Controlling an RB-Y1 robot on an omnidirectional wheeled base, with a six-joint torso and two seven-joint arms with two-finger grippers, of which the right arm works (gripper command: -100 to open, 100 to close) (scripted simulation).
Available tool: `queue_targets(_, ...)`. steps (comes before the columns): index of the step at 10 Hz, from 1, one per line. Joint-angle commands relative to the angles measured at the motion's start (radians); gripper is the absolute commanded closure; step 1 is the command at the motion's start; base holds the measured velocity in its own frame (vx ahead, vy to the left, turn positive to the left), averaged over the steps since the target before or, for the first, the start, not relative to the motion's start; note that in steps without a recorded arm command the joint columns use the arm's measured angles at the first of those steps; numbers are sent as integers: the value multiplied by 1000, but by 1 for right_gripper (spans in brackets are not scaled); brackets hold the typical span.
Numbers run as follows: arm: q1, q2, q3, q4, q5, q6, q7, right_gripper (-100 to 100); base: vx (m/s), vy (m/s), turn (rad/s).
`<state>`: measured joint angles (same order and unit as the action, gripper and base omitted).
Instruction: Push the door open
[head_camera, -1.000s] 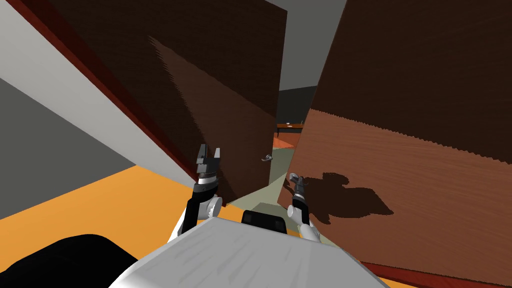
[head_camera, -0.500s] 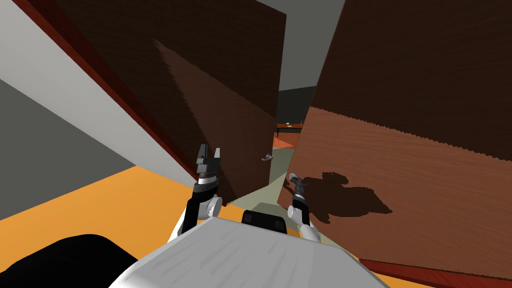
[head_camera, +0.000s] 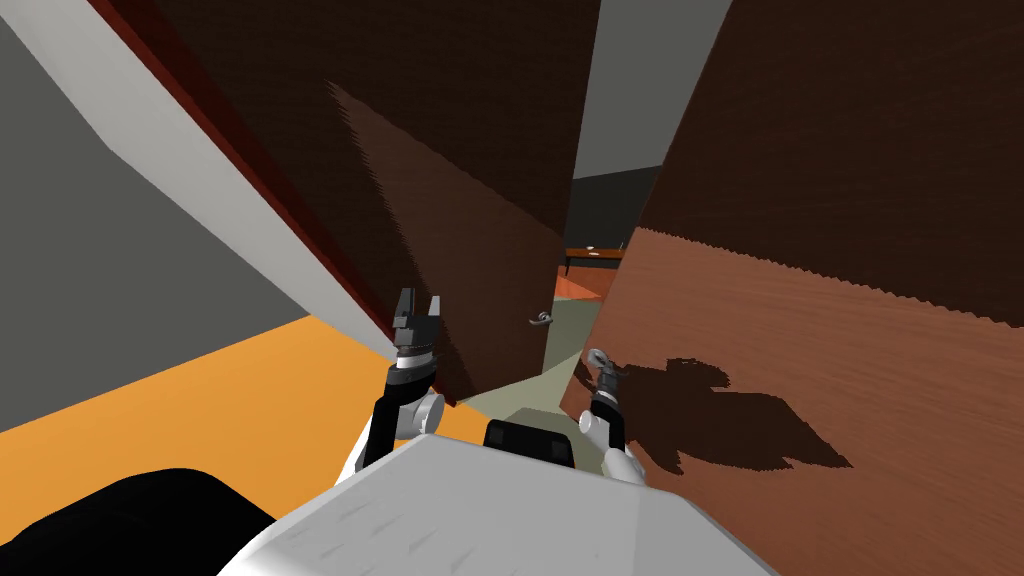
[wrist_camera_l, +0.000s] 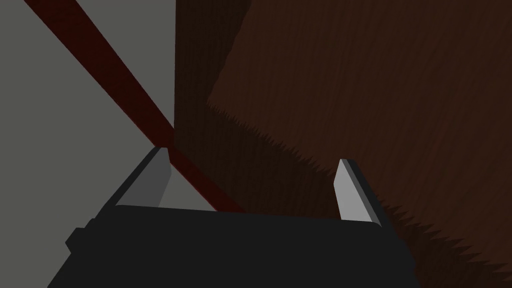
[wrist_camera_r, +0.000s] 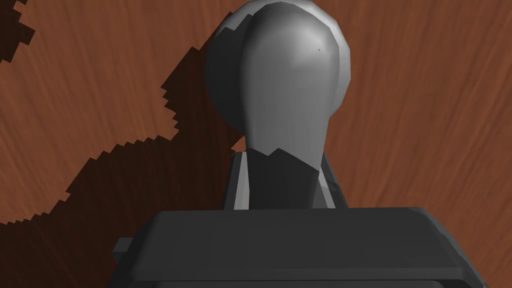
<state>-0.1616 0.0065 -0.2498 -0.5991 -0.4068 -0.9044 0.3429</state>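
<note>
door handle (wrist_camera_r: 292, 80) in R gripper (wrist_camera_r: 283, 167)

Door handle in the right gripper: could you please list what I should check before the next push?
1. The right gripper is shut on the grey door handle: ok.
2. The left gripper is open and holds nothing: ok.
3. The brown door stands ajar, with a gap along its edge: ok.
4. The left gripper is apart from the dark door in front of it: cannot tell.
5. The space behind the brown door is free for its swing: cannot tell.
</note>
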Motion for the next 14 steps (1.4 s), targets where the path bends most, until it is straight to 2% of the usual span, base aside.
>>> queue_targets(1, -2, -14, -35, -19, -26, -24, 23, 100, 88, -106, 268)
queue_targets(2, -7, -17, -51, -14, -41, -35, 33, 100, 69, -87, 211)
queue_targets(3, -7, -17, -51, -26, -41, -35, 33, 100, 56, -61, 44)
queue_targets(4, -7, -17, -51, -14, -41, -35, 33, 100, 33, -19, -12)
queue_targets(6, -17, -24, -88, -4, -73, -59, 53, 100, 30, -38, 158)
queue_targets(8, -17, -24, -88, 18, -73, -59, 53, 100, 33, -47, 44)
queue_targets(9, -17, -24, -88, -4, -73, -59, 53, 100, -2, 2, -19)
queue_targets(10, -22, -27, -108, 1, -90, -73, 63, 100, 16, -20, 144)
queue_targets(11, -22, -27, -108, -12, -90, -70, 63, 100, 20, -42, 65)
queue_targets(12, -22, -27, -108, 1, -90, -73, 63, 100, 23, -30, 0)
queue_targets(14, -34, -33, -150, 12, -126, -100, 86, 100, 34, -68, 172)
